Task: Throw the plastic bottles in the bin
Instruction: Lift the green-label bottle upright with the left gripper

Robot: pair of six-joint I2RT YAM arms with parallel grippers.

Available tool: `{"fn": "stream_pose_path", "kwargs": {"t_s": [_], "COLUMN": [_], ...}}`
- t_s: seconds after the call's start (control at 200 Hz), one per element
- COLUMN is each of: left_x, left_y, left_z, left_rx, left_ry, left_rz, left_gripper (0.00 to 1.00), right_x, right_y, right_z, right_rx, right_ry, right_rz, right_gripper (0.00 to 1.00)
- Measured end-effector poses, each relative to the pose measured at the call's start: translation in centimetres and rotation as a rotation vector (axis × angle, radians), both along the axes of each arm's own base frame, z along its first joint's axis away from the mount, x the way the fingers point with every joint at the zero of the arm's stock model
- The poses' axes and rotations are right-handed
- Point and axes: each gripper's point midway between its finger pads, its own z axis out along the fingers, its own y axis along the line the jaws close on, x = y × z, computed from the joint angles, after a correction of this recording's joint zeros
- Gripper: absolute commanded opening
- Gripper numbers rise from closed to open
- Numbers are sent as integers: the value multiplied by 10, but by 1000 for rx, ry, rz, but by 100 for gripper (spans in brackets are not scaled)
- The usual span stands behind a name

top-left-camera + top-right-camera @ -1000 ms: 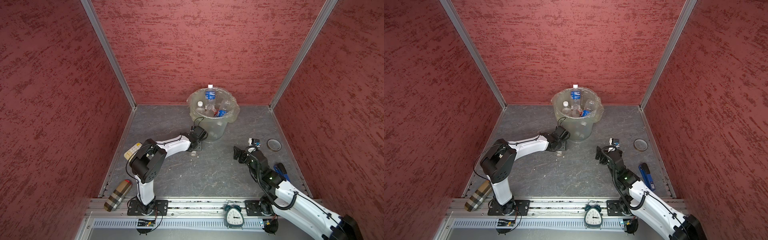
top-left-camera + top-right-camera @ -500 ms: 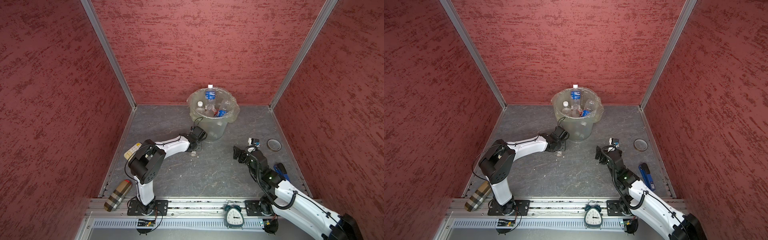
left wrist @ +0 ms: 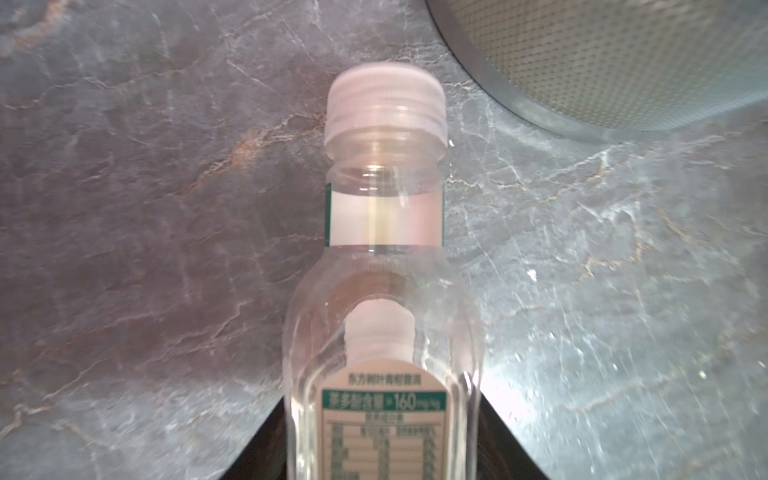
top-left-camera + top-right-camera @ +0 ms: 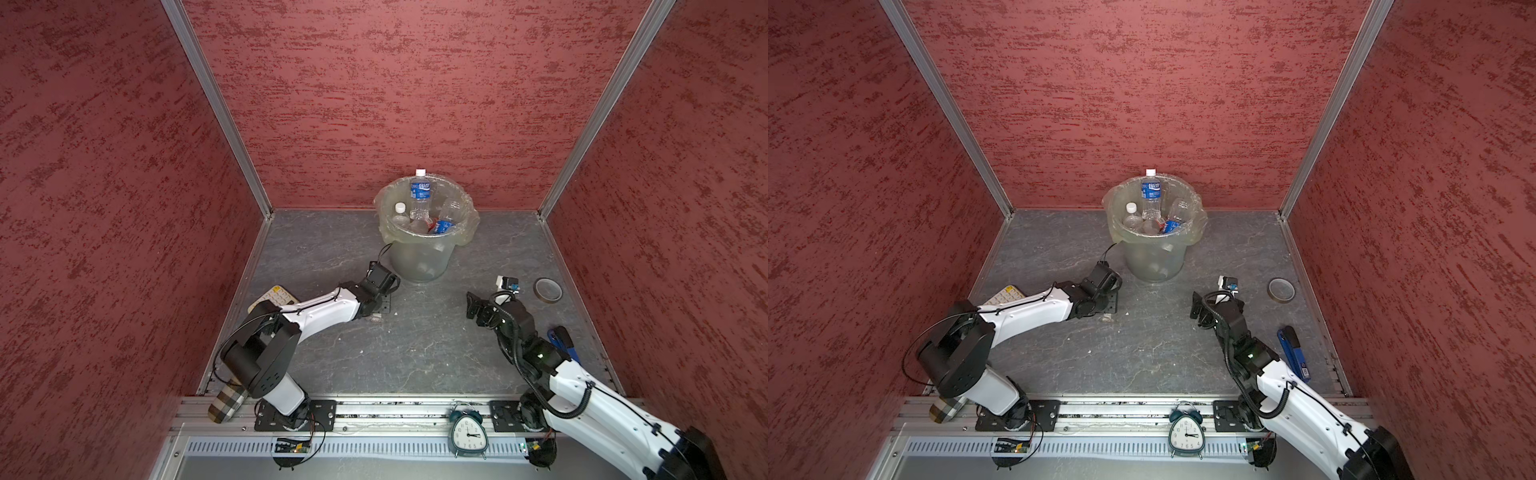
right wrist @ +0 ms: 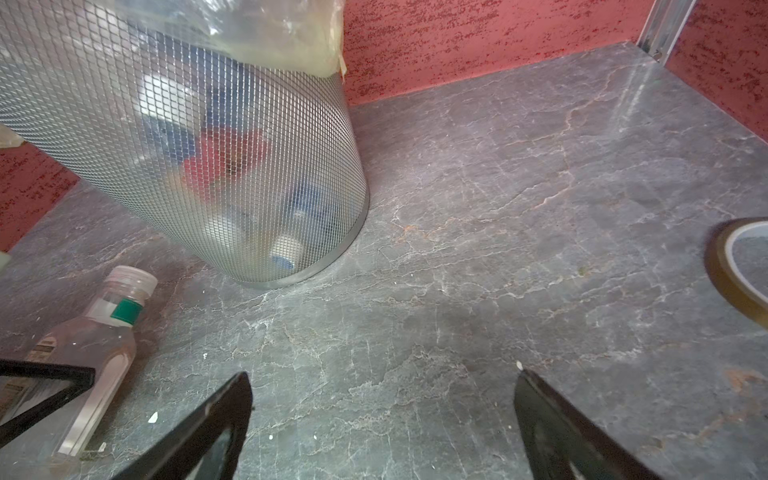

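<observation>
By bin [image 4: 417, 257] — left claw's [image 3: 382, 465] bottle [image 3: 384, 249], calculator [image 4: 277, 296], tape roll [image 5: 715, 262].

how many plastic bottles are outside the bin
1. A clear plastic bottle with a white cap lies on the grey table beside the bag-lined mesh bin, clamped between the fingers of the left gripper. Others may be hidden.

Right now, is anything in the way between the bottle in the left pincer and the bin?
Nothing visible lies between them. The left pincer is shut on the bottle, lying on the floor beside the bin; only the bin's own wall faces it.
</observation>
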Motion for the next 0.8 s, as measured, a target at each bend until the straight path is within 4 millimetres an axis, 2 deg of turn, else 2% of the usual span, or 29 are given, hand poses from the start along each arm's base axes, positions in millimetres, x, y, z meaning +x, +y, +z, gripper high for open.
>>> {"fn": "stream_pose_path", "kwargs": {"t_s": [0.311,0.802], "left_x": [-15,-45], "left_y": [8,23], "left_z": [33,105], "left_rx": [-85,-266], "left_ry": [-131,-372], "left_rz": [-51,-126], "left_gripper": [39,37], "right_x": [0,0], "right_y": [0,0], "right_z": [0,0], "right_rx": [-1,-1], "right_ry": [1,1], "right_rz": [0,0], "right_gripper": [99,99]}}
